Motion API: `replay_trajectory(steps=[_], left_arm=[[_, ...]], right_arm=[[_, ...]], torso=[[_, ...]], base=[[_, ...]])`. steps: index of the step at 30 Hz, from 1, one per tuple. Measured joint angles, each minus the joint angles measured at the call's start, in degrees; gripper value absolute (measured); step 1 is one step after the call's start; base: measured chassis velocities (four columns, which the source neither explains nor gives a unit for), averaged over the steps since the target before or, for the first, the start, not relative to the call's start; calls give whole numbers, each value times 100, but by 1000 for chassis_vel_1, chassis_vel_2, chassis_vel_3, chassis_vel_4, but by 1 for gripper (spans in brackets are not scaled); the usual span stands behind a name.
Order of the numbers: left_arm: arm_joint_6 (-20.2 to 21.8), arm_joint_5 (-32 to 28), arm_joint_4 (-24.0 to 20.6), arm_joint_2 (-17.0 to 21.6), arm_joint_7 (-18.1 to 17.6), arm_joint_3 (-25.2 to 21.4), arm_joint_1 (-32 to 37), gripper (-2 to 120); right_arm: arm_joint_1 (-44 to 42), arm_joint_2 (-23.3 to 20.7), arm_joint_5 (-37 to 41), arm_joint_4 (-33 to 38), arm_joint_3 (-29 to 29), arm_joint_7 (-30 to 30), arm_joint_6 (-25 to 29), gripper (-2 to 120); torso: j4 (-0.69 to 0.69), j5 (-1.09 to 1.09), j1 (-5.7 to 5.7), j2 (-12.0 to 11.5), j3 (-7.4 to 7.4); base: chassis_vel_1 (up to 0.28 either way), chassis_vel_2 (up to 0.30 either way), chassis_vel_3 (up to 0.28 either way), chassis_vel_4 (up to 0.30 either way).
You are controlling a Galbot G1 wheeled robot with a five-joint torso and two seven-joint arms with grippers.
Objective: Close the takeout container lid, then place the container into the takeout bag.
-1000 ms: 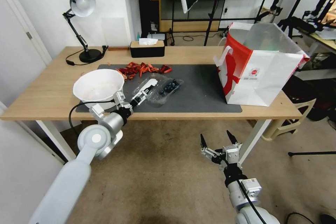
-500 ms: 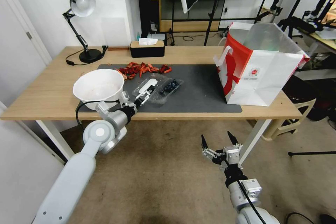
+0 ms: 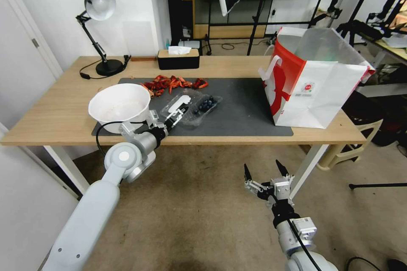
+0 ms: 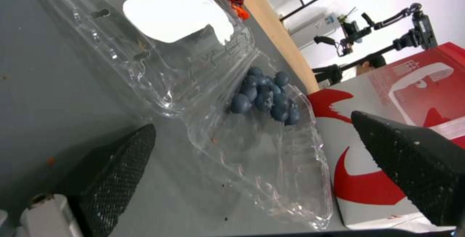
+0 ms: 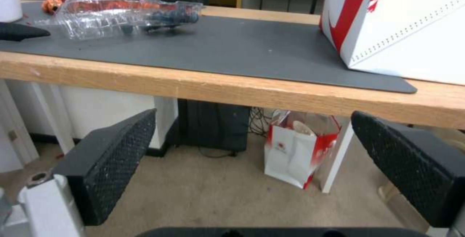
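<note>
The takeout container [image 3: 193,108] lies open on the dark mat [image 3: 241,114], clear plastic with blueberries [image 3: 206,103] in its right half. Its lid [image 3: 178,104], flat on the mat, shows the white sticker. My left gripper [image 3: 175,115] is open at the container's near edge; in the left wrist view the gripper [image 4: 257,146] faces the lid [image 4: 174,15] and berries [image 4: 266,99], one finger on each side. The takeout bag [image 3: 313,80] stands upright at the table's right end. Below the table edge, my right gripper [image 3: 263,168] hangs open and empty.
A large white bowl [image 3: 120,106] sits just left of the left gripper. Red dried chillies [image 3: 171,83], a black tissue box [image 3: 178,58] and a desk lamp [image 3: 99,29] stand farther back. A small paper bag [image 5: 295,149] sits on the floor under the table.
My left arm has pushed forward and to the right, bringing its open gripper closer to the container's near edge. The right arm has stayed in place.
</note>
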Motion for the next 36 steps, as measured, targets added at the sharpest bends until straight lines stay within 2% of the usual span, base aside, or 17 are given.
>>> replay_trajectory(steps=[18,36], left_arm=[[-98,-212,290,-156,4,121,-248,100],[-376,-314,378,-323,289,149,-244,100]], right_arm=[[-51,42,-72,-85,13,4,115,100],[-92,71,-97,-107,14,3,136,100]], torso=[[-1,-1,1,1,0],[0,0,1,0,0]], base=[[0,0,0,0],[0,0,0,0]])
